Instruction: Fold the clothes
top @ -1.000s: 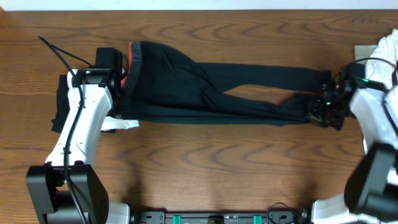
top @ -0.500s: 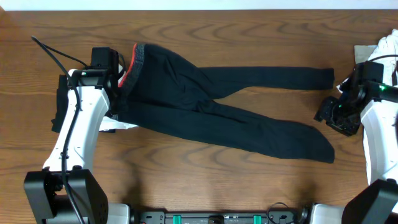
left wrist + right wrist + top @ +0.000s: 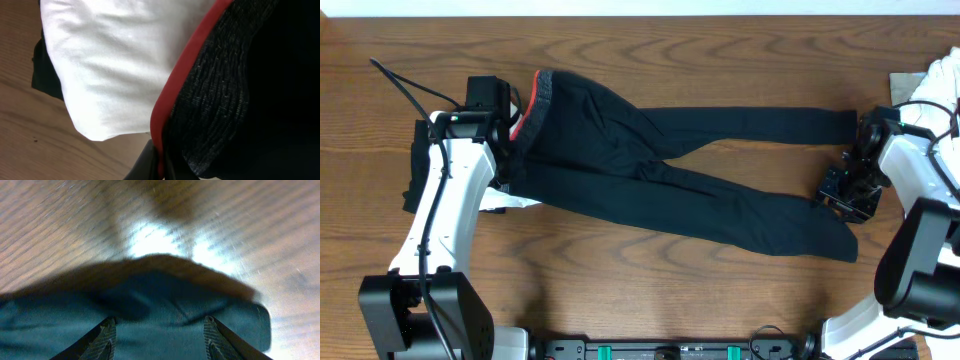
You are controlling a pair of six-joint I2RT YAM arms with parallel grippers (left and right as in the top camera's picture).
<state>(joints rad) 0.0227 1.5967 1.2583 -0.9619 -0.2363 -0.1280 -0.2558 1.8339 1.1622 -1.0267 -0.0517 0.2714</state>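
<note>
Long black trousers (image 3: 650, 170) lie spread on the wooden table, their legs running to the right and splayed apart. My left gripper (image 3: 512, 132) is shut on the grey-and-red waistband (image 3: 538, 100); in the left wrist view the waistband's red edge (image 3: 175, 85) runs down between the closed fingertips (image 3: 150, 167). My right gripper (image 3: 840, 195) hovers open by the end of the nearer leg (image 3: 820, 235). The right wrist view shows both fingers (image 3: 107, 337) wide apart over dark fabric (image 3: 165, 315), gripping nothing.
A white garment (image 3: 115, 65) lies under the waistband, with a corner (image 3: 517, 202) showing beside my left arm. Another black garment (image 3: 415, 175) sits at the far left. White clothes (image 3: 940, 85) are piled at the right edge.
My right gripper opened and let go of the leg end. The nearer leg dropped away toward the front edge. The gripper backed off to the right, then came back over that leg's end.
</note>
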